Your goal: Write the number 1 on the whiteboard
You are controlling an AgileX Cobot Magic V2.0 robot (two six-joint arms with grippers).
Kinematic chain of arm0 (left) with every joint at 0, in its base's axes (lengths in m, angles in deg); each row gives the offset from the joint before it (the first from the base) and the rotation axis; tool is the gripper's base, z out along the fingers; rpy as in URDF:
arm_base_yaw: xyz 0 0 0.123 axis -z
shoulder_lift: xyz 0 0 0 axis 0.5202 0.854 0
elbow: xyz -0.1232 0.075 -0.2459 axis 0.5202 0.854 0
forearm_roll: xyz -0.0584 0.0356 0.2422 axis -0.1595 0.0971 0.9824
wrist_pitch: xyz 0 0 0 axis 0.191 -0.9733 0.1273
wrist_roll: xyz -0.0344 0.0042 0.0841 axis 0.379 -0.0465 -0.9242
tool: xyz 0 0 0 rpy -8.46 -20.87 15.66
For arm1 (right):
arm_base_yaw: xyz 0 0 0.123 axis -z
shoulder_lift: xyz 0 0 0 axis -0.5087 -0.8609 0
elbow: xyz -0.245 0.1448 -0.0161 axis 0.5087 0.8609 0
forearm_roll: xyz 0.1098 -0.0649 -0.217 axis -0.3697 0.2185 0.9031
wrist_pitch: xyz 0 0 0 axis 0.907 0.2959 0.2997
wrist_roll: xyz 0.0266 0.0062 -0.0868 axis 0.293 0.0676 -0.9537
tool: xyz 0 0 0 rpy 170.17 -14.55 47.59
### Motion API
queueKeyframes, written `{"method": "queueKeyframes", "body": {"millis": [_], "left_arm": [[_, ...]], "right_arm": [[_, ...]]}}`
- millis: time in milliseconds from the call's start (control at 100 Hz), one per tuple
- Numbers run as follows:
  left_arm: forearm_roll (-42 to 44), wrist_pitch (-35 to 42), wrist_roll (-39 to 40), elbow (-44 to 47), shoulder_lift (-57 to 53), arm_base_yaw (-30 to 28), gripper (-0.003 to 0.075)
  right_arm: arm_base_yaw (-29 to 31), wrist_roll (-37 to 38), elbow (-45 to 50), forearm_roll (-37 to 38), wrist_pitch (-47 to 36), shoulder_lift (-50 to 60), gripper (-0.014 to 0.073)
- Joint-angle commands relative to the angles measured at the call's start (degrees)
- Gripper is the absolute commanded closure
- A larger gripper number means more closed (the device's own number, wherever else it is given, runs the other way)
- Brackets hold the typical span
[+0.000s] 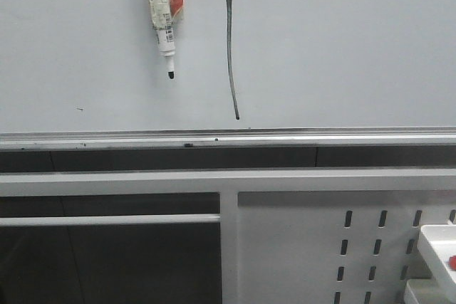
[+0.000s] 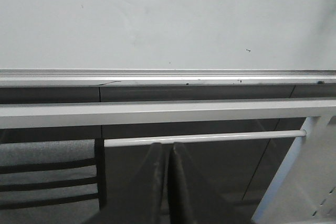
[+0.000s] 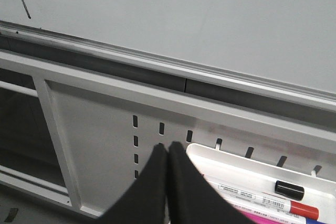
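On our left, a white marker pen with a black tip (image 1: 163, 19) hangs tip-down on the large pale grey glossy whiteboard (image 1: 342, 48), and just right of it runs the number 1 (image 1: 231, 48), a long thin dark stroke ending above the silver rail (image 1: 228, 138). Our left gripper (image 2: 167, 153) and right gripper (image 3: 167, 153) both have their dark fingers pressed together, holding nothing. Beside the right gripper, a white tray (image 3: 236, 163) on the white perforated metal panel (image 3: 105, 124) holds a red-ended marker (image 3: 273, 202).

My black left pincer (image 2: 167, 182) faces a pale grey-white whiteboard (image 1: 342, 48); the number 1 (image 1: 231, 48) is dark, the perforated panel (image 1: 299, 247) white.
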Motion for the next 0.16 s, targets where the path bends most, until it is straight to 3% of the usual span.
{"method": "queueKeyframes", "body": {"millis": [0,150], "left_arm": [[-1.0,1.9,0.3,2.0,-1.2,0.0,0.0740],[-1.0,1.9,0.3,2.0,-1.2,0.0,0.0740]], "right_arm": [[0.2,-0.1,0.8,1.4,-1.7,1.2,0.0643],[0.2,-0.1,0.8,1.4,-1.7,1.2,0.0643]]}}
